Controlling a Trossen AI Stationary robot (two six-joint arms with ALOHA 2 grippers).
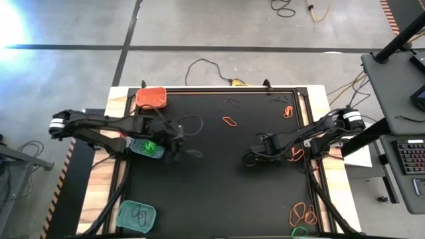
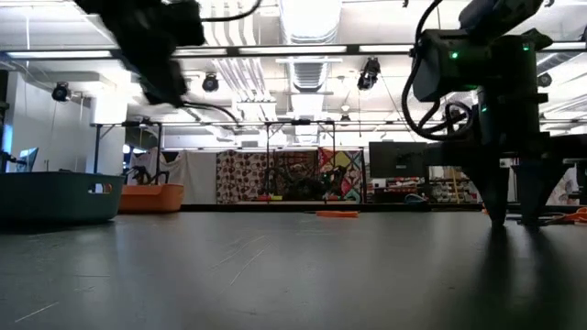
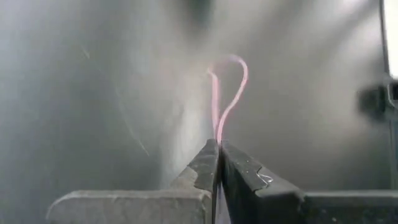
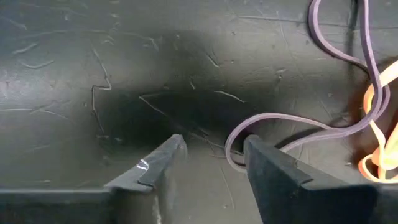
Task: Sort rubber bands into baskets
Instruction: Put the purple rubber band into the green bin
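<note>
My left gripper point(image 1: 176, 137) hangs above the table beside a teal basket point(image 1: 147, 147) that holds green rubber bands. It is shut on a thin pale band point(image 3: 227, 87). My right gripper point(image 4: 211, 152) is open and down at the table at centre right point(image 1: 254, 158). The end of a dull dark band's loop point(image 4: 239, 134) lies on the table around the tip of one of its fingers point(image 4: 267, 165). An orange band point(image 4: 379, 124) lies beside that band. An orange basket point(image 1: 151, 97) stands at the far left, and a second teal basket point(image 1: 136, 216) with black bands at the near left. My left gripper pinches the pale band at one end point(image 3: 219, 138) between its two fingertips. The rest of the loop sticks out past the fingertips, clear of the table. My right gripper has one finger standing in the dark band's loop end; whether it touches the band I cannot tell.
Loose bands lie on the black mat: orange point(image 1: 230, 121) and black point(image 1: 230, 103) at the far middle, orange point(image 1: 288, 111) at the far right, an orange bunch point(image 1: 304, 214) and a green one point(image 1: 299, 232) at the near right. Cables lie on the floor beyond the table.
</note>
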